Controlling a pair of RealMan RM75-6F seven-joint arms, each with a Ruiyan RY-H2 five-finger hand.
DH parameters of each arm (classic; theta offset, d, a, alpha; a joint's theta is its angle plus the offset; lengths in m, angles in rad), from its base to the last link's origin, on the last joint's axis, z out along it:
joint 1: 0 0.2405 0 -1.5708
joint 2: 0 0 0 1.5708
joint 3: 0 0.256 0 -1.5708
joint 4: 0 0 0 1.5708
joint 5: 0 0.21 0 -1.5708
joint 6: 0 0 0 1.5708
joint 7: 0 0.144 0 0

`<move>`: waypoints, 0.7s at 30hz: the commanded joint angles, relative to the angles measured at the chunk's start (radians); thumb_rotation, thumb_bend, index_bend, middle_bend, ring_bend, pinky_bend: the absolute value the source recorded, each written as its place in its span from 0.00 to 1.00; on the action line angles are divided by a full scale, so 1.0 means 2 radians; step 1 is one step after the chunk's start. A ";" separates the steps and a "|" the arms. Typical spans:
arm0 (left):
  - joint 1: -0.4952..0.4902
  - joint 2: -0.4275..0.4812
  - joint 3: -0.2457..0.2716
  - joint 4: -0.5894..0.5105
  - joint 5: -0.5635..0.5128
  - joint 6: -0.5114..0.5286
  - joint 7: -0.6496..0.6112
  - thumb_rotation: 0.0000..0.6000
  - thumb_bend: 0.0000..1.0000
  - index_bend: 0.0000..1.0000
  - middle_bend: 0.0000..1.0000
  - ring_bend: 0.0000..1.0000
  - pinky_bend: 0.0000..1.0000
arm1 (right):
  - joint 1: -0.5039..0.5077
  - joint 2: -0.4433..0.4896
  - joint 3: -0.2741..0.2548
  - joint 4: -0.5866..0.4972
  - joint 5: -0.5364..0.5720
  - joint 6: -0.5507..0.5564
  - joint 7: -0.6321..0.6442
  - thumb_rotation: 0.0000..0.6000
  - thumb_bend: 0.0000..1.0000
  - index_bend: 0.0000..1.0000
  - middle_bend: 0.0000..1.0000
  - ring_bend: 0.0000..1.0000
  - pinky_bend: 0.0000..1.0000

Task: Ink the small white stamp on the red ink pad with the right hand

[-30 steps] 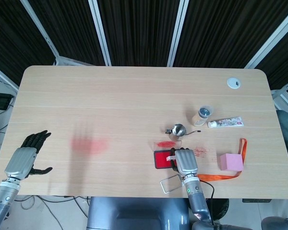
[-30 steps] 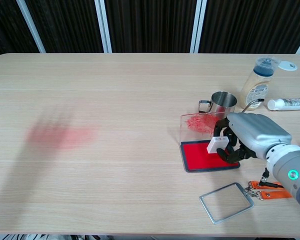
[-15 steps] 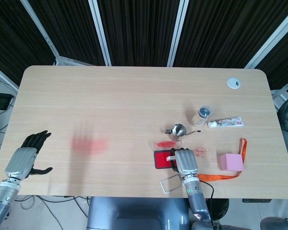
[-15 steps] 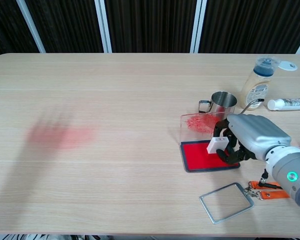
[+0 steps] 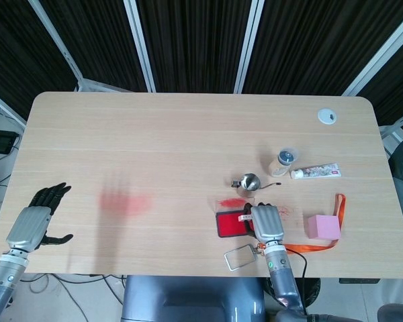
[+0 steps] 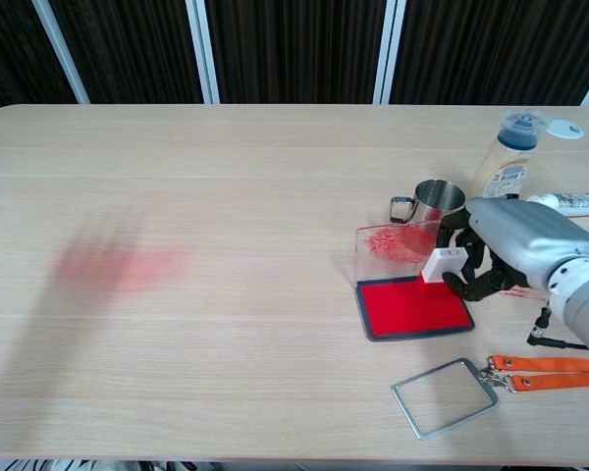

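The small white stamp (image 6: pixel 442 264) is pinched in my right hand (image 6: pixel 515 250) and hangs just above the far right corner of the red ink pad (image 6: pixel 413 306). In the head view the same right hand (image 5: pixel 266 223) sits at the right edge of the ink pad (image 5: pixel 228 224), with the stamp (image 5: pixel 244 217) showing at its left side. My left hand (image 5: pixel 35 221) rests open near the table's front left corner, fingers spread, far from the pad. It does not show in the chest view.
A clear lid smeared red (image 6: pixel 397 247) stands behind the pad. A steel cup (image 6: pixel 437 201), a sauce bottle (image 6: pixel 508 157) and a tube (image 6: pixel 571 203) lie further back. A metal frame (image 6: pixel 445 396), an orange strap (image 6: pixel 550 367) and a pink block (image 5: pixel 322 227) lie near the front edge. A red smear (image 6: pixel 118 263) marks the table's left.
My right hand has moved right and back with the stamp, lifting it off the middle of the pad to its far right corner. The left hand has not moved.
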 commanded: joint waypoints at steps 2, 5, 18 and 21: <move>0.000 -0.001 0.000 0.000 -0.002 0.000 0.002 1.00 0.01 0.00 0.00 0.00 0.00 | -0.005 0.024 0.003 -0.015 -0.002 0.007 0.001 1.00 0.60 0.77 0.66 0.49 0.51; 0.001 -0.002 0.000 0.000 -0.004 0.000 0.007 1.00 0.01 0.00 0.00 0.00 0.00 | -0.011 0.045 0.004 -0.024 -0.001 0.010 0.008 1.00 0.60 0.77 0.66 0.49 0.51; 0.006 -0.009 0.001 -0.005 -0.008 0.008 0.022 1.00 0.01 0.00 0.00 0.00 0.00 | -0.029 0.095 -0.004 -0.021 0.008 0.000 0.049 1.00 0.60 0.77 0.65 0.49 0.51; 0.007 -0.010 0.001 -0.005 -0.008 0.009 0.024 1.00 0.01 0.00 0.00 0.00 0.00 | -0.031 0.093 -0.007 -0.013 0.008 -0.005 0.058 1.00 0.60 0.77 0.65 0.49 0.51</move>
